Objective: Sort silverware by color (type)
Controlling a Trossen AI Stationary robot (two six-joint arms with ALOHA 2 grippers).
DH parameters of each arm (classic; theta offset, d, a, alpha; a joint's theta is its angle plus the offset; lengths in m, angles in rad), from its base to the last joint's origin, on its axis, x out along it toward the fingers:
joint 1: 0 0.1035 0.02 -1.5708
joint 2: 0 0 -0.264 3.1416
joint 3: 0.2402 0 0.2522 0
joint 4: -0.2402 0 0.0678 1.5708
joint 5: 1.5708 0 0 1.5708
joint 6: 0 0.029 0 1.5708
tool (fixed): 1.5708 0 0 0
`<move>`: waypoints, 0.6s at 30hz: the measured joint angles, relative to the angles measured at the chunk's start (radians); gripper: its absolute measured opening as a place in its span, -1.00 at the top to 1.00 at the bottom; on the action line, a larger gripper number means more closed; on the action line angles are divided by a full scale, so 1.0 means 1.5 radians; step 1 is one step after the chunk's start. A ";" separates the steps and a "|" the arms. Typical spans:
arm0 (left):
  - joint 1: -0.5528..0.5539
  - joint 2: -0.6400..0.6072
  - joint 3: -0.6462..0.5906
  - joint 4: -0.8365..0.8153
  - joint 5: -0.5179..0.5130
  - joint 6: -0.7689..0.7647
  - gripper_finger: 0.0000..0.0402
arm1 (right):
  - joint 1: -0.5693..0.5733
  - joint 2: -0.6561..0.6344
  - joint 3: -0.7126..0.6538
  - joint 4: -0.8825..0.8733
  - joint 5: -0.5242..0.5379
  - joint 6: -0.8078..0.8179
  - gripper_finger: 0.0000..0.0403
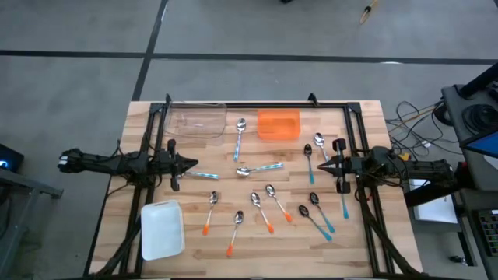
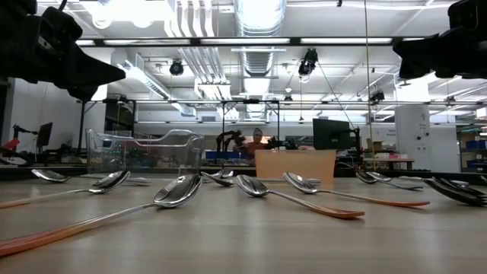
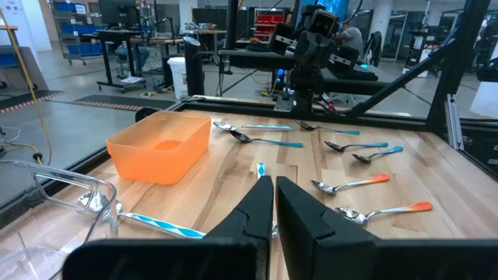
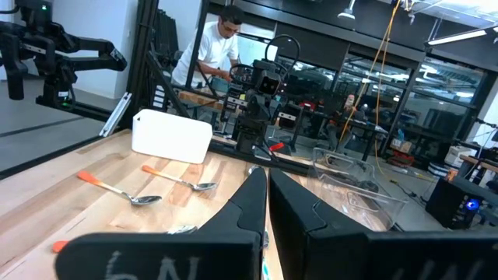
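The silverware lies spread flat on the wooden table (image 1: 366, 257). Several orange-handled spoons (image 1: 236, 232) lie near the front middle. Light-blue-handled spoons (image 1: 259, 169) lie around the centre and toward the far side. Dark-bowled teal-handled spoons (image 1: 315, 220) lie at the right. My left gripper (image 1: 196, 163) hovers shut at the left side, pointing level toward the table's middle. My right gripper (image 1: 319, 165) hovers shut at the right, facing it. Both wrist views show the fingertips together, left (image 3: 275, 194) and right (image 4: 266, 183), with nothing between them.
A clear plastic bin (image 1: 196, 118) and an orange bin (image 1: 278, 124) stand at the far edge. A white bin (image 1: 162, 229) stands at the near left. A black frame (image 1: 257, 105) runs around the table. A person (image 4: 214, 47) works in the room beyond the table.
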 joint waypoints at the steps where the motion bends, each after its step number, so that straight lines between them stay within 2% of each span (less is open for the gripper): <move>1: 0.000 0.000 0.000 0.000 0.000 0.000 1.00 | 0.000 0.000 0.000 0.000 0.000 0.000 0.96; 16: 0.000 0.000 0.000 0.015 0.000 -0.002 1.00 | 0.000 0.000 0.000 0.000 0.000 0.000 0.96; 18: -0.001 0.000 0.000 0.055 0.006 -0.061 1.00 | 0.000 0.000 0.000 0.000 0.000 0.000 0.96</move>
